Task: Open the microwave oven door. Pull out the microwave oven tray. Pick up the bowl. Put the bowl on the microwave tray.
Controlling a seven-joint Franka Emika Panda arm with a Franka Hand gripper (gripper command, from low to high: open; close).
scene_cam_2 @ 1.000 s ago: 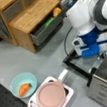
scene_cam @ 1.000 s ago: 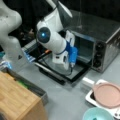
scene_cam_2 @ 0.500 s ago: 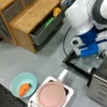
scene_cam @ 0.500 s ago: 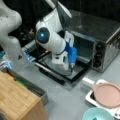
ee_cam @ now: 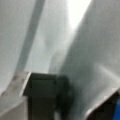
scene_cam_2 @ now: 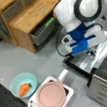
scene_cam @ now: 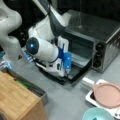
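The grey surface (scene_cam: 75, 100) carries everything here. Biggest on it is the microwave oven (scene_cam: 100, 32), silver-grey, at a front view's upper right, three black knobs (scene_cam: 99, 46) stacked down its front. The white arm (scene_cam_2: 74, 11) leans in low over its mouth. The microwave oven door (scene_cam: 77, 73) is dropped open, lying flat in front of the cavity, dark frame towards the camera. Over it shows a pale shiny sheet, the microwave oven tray (scene_cam_2: 94, 58), reaching out from the oven. The gripper (scene_cam: 67, 72), below its blue housing, is right down at the front edge of the door and tray; it is most likely clamped on the tray. The wrist view is filled with pale metal and tells no more. A wooden cabinet (scene_cam_2: 32, 17) stands at a front view's top left. Near the bottom sits a pink plate (scene_cam_2: 51, 96) on a white hotplate (scene_cam_2: 36, 105). Just beside it, the bowl (scene_cam_2: 22, 84), pale teal, rests on the surface with a small orange carrot (scene_cam_2: 23, 88) inside, well apart from the gripper.
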